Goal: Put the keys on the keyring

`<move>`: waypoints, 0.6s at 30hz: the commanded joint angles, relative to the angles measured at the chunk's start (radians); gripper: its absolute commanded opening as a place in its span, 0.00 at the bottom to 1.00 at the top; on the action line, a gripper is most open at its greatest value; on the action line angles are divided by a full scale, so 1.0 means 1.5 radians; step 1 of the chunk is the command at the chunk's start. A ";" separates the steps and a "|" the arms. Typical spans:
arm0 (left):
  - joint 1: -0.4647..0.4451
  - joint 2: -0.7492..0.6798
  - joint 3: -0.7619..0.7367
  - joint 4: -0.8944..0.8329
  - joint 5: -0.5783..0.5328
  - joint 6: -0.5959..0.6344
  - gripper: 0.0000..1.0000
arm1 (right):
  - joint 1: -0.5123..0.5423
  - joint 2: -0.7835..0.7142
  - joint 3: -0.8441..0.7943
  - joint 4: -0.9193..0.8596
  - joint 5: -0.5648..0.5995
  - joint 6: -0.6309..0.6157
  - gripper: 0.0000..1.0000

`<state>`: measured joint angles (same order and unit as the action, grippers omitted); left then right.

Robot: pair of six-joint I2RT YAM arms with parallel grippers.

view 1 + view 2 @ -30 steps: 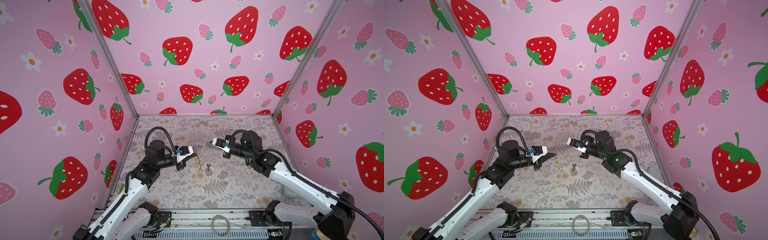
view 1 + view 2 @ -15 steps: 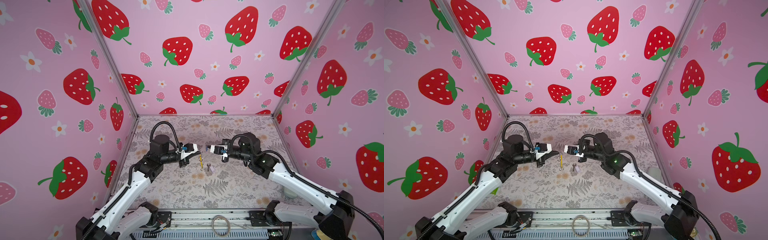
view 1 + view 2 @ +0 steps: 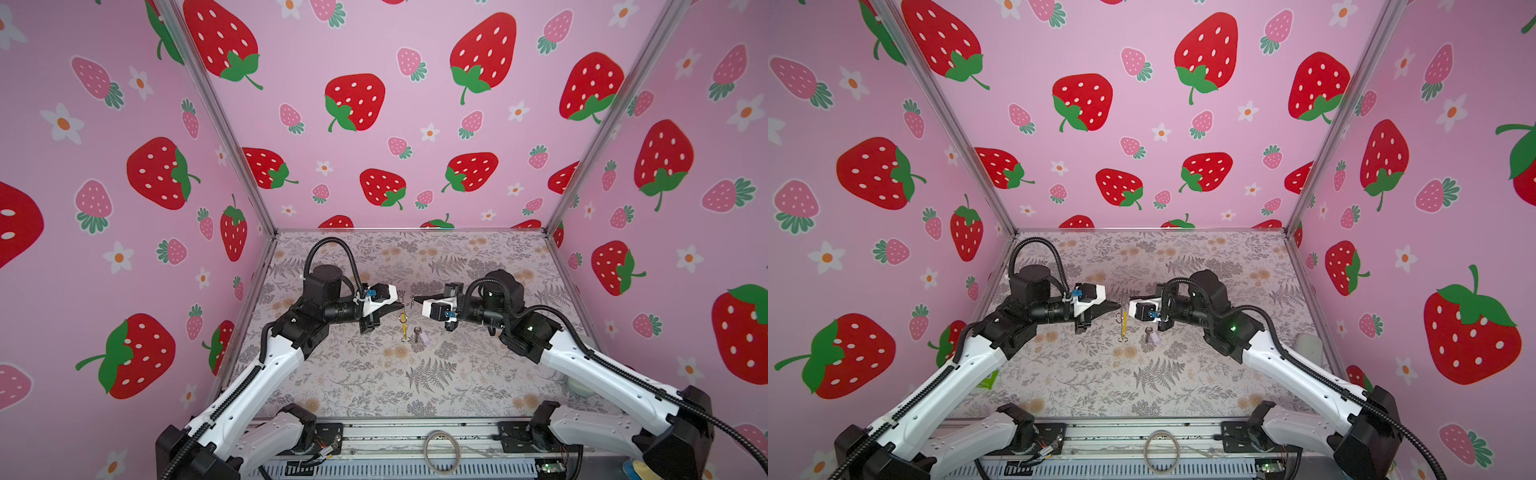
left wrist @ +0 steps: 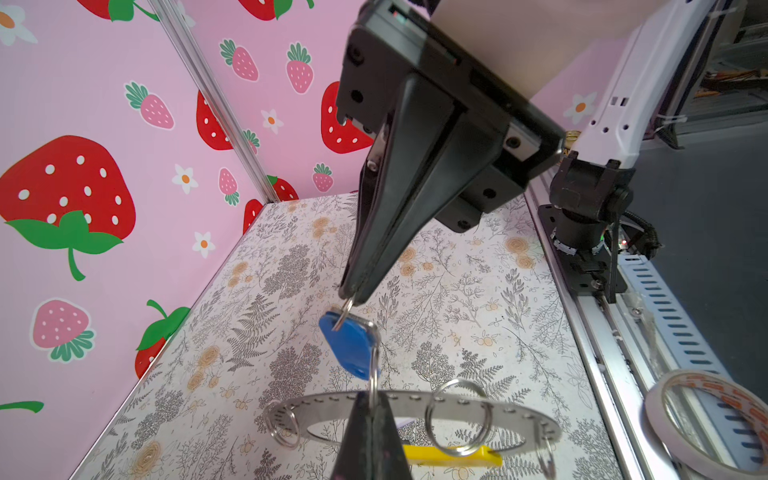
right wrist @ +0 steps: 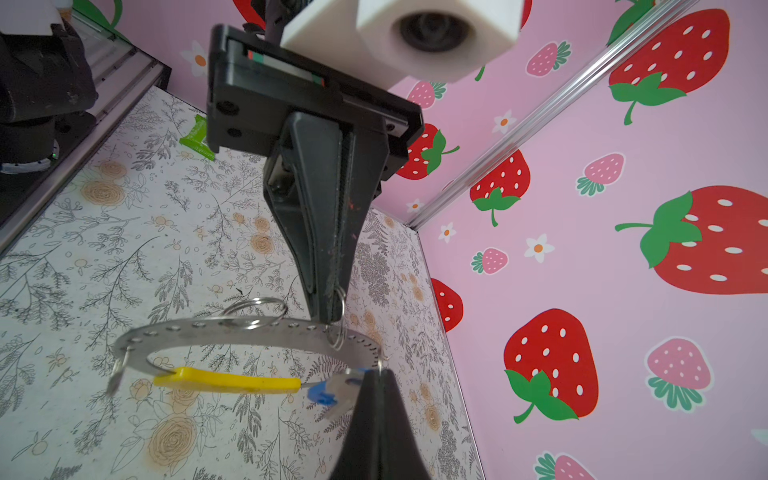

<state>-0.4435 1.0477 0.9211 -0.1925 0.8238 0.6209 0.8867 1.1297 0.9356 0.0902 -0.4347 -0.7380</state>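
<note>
Keyring [image 4: 415,405] hangs in the air over the middle of the table [image 3: 415,386], because my left gripper [image 3: 401,306] is closed on it, at one small loop as far as I can tell. My right gripper [image 3: 412,300], closed too, pinches the little ring of the blue-tagged key [image 4: 349,345] just beside the band; I judge this is for threading it on. The lilac-tagged key [image 3: 419,335] lies on the table below, not yet taken.

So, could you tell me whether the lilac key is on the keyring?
Off: the lilac key lies on the table, apart from the raised keyring.
</note>
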 commanded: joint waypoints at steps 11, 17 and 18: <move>-0.003 0.012 0.045 -0.014 0.035 0.006 0.00 | 0.011 -0.027 -0.028 0.032 -0.037 -0.057 0.00; -0.004 0.013 0.046 -0.020 0.038 0.007 0.00 | 0.010 -0.027 -0.034 0.054 -0.030 -0.052 0.00; -0.003 0.012 0.047 -0.020 0.038 0.006 0.00 | 0.010 -0.029 -0.035 0.055 -0.032 -0.052 0.00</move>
<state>-0.4435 1.0698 0.9417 -0.2089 0.8471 0.6205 0.8951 1.1072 0.8963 0.1368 -0.4572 -0.7918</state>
